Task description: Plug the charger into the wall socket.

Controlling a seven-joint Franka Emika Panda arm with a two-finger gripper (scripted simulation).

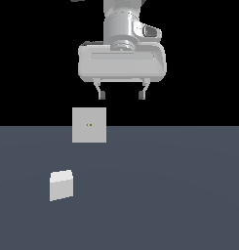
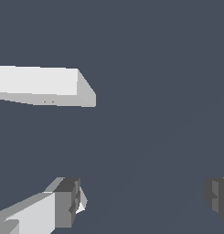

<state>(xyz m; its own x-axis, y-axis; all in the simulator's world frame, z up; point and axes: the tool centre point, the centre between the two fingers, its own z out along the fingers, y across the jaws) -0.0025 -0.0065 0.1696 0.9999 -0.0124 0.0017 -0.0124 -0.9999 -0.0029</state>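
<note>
Charger [image 1: 61, 185] untouched; gripper [image 1: 121, 94] high above, jaws spread wide, holding nothing.
Nothing done yet: grasp, carry and plug-in all remain. Charger sits on counter [image 1: 179, 195], nearer the camera than the wall socket [image 1: 89, 125] and toward the exterior view's left, well apart. Block looks near-cubic; long axis and prong side cannot be told.

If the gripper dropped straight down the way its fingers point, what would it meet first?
Probably the bare floor. The open gripper hangs high, and in the wrist view nothing lies between its fingers. The charger and wall socket seem off to the side; depth is uncertain.
</note>
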